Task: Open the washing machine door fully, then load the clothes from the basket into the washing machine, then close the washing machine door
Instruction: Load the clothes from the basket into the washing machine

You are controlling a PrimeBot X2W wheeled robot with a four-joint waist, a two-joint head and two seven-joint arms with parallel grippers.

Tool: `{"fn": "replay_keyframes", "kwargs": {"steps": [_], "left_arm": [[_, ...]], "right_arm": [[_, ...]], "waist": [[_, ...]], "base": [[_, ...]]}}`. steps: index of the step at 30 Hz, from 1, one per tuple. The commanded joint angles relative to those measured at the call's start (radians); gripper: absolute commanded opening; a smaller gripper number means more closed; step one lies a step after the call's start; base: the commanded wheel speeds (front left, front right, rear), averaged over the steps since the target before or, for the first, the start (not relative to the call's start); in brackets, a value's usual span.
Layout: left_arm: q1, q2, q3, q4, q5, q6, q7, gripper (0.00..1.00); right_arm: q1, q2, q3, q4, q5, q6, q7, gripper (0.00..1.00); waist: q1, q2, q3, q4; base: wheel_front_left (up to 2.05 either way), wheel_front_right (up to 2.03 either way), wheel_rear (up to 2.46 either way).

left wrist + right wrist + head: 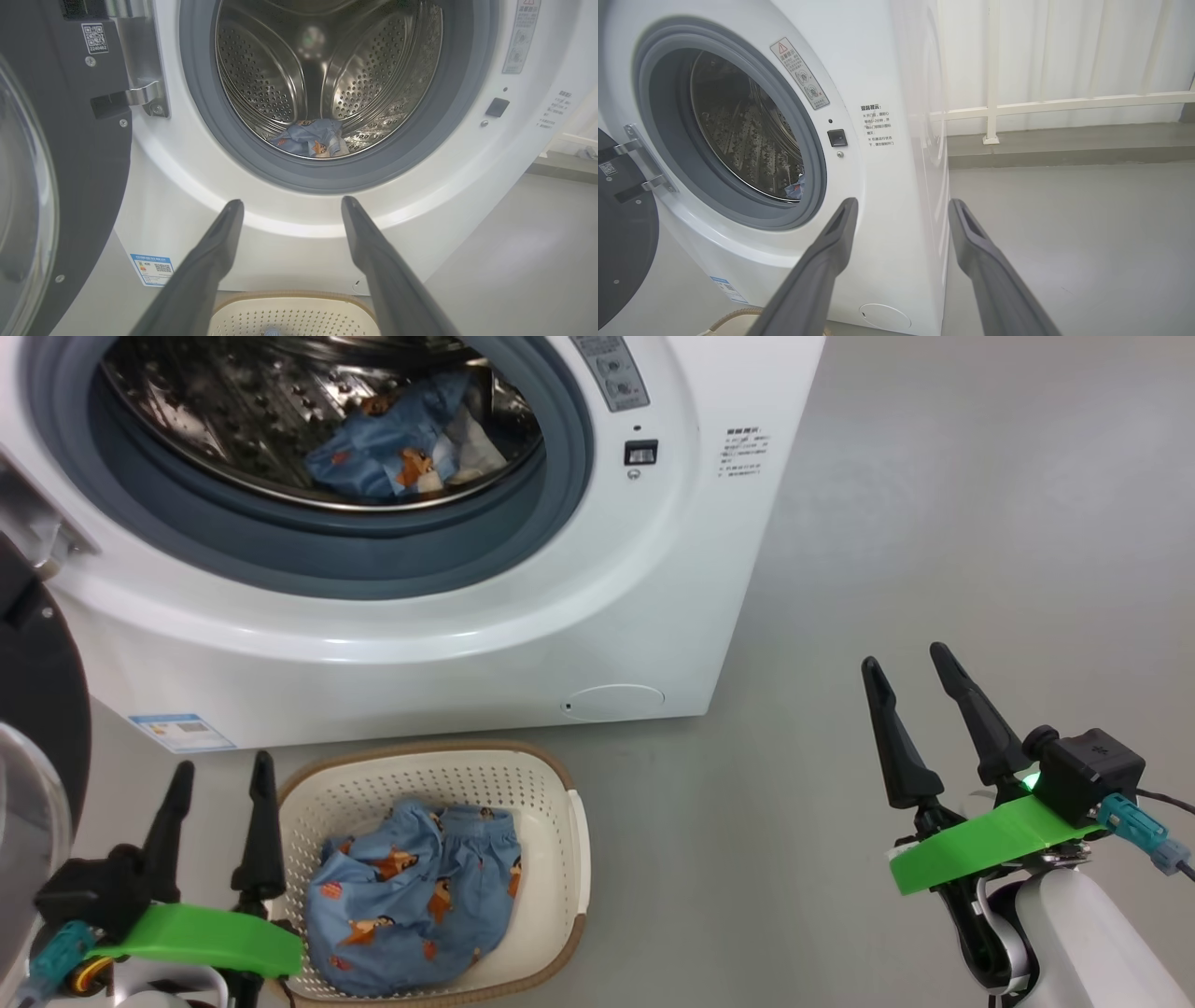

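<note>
Drum mouth (327, 70) unobstructed, door (70, 186) aside.

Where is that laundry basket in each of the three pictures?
Head view: basket at bottom centre-left, before the washing machine.
Left wrist view: its far rim at the bottom edge, between the left pincer's fingers.
Right wrist view: a rim sliver at bottom left.
Shared landmark: the blue label sticker.

One front-loading washing machine (485, 616), with one round door (88, 186) and one perforated steel drum (261, 74). One cream perforated basket (560, 821). Two heaps of light-blue printed clothes: a drum heap (392, 443) and a basket heap (411, 896); the pieces within each cannot be counted. Two grippers, the left gripper (224, 761) and the right gripper (905, 656), each with two dark fingers. One blue label sticker (182, 732); one round service cover (614, 702); one white railing (1064, 105).
</note>
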Motion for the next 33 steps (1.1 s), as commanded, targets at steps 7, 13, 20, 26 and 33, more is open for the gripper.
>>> {"fn": "replay_keyframes", "kwargs": {"steps": [7, 13, 20, 26, 33], "left_arm": [[-0.06, 0.033, -0.005, 0.054, -0.002, -0.014, 0.02, 1.0], [-0.106, 0.059, -0.043, 0.138, -0.009, -0.024, 0.059, 1.0], [-0.186, 0.094, -0.1, 0.261, -0.029, -0.031, 0.093, 1.0], [-0.254, 0.119, -0.177, 0.38, -0.042, -0.033, 0.125, 1.0], [-0.334, 0.156, -0.282, 0.499, -0.061, -0.033, 0.163, 1.0]], "right_arm": [[-0.015, 0.017, 0.006, -0.035, -0.005, 0.006, -0.008, 1.0], [-0.031, 0.042, 0.0, -0.046, -0.019, 0.006, -0.008, 1.0], [-0.061, 0.069, -0.001, -0.055, -0.036, 0.006, -0.008, 1.0], [-0.084, 0.088, 0.005, -0.064, -0.048, 0.006, -0.008, 1.0], [-0.108, 0.104, 0.015, -0.072, -0.052, 0.006, -0.008, 1.0]], "waist": [[0.0, 0.0, 0.059, -0.023], [0.0, 0.0, 0.133, -0.044], [0.0, 0.0, 0.218, -0.073], [0.0, 0.0, 0.273, -0.103], [0.0, 0.0, 0.348, -0.141]], "base": [[0.0, 0.0, 0.0], [0.0, 0.0, 0.0], [0.0, 0.0, 0.0], [0.0, 0.0, 0.0], [0.0, 0.0, 0.0]]}}
